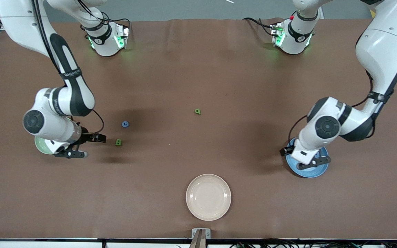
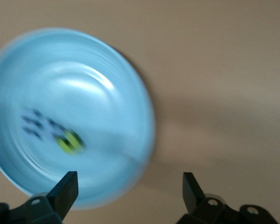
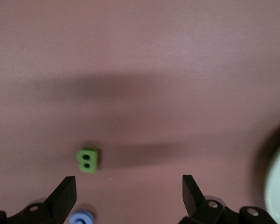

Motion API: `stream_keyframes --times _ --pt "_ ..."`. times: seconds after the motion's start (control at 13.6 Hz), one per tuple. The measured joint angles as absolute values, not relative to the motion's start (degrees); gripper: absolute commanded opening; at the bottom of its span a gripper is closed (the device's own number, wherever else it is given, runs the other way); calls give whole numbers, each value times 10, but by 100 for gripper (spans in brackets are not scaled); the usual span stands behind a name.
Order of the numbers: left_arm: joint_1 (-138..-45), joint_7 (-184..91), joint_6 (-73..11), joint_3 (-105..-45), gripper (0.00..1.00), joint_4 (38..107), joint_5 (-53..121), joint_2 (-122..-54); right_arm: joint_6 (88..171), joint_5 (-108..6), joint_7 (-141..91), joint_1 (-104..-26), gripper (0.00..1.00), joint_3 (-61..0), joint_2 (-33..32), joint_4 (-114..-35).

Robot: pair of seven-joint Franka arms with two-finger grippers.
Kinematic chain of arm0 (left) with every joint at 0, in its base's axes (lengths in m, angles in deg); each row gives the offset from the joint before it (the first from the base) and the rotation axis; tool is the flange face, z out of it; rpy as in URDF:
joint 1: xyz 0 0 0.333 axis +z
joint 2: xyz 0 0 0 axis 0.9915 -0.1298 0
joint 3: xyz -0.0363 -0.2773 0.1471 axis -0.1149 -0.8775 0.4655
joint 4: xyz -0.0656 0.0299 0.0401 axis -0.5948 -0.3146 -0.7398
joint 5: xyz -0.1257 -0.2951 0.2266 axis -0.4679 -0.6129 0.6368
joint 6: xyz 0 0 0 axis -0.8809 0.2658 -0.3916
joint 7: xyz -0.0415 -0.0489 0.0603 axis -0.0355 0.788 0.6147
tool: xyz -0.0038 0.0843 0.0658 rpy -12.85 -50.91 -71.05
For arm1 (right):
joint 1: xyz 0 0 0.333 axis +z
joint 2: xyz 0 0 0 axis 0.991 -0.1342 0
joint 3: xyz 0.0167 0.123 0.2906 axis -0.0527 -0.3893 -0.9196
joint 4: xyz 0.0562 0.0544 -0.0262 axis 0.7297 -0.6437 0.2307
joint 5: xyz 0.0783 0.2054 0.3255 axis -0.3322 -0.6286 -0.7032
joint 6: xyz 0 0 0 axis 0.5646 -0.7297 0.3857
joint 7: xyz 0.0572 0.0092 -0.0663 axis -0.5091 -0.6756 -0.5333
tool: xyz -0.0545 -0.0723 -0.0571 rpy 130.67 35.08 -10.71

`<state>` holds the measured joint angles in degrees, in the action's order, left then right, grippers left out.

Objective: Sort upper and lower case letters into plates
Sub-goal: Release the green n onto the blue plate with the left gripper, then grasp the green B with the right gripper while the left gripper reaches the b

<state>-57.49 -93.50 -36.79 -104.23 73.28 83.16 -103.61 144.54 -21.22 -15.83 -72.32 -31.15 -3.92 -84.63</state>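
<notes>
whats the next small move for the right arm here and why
Probably ease the right pincer over the green B and lower to grasp it. Its fingers are open and empty, the B lies loose on the table beside the mint green plate, and the left pincer hangs open over the blue plate.

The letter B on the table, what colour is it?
Green. The letter B shows best in the right wrist view.

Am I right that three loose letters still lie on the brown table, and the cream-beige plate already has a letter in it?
Not quite. The front view shows the cream-beige plate holding nothing; three loose letters do lie on the brown table: a green B, a blue letter and a small green letter.
</notes>
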Motion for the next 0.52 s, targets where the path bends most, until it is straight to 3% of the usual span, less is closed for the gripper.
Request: stream_keyframes --times 0.29,0.52 --pt "-680 -1043 -347 -1081 99 735 831 -1035 1474 -212 -111 -688 100 -311 -93 -821" --pt "-789 -1092 -350 -1069 99 736 830 -1043 1477 -212 -92 -677 84 -311 -104 -822"
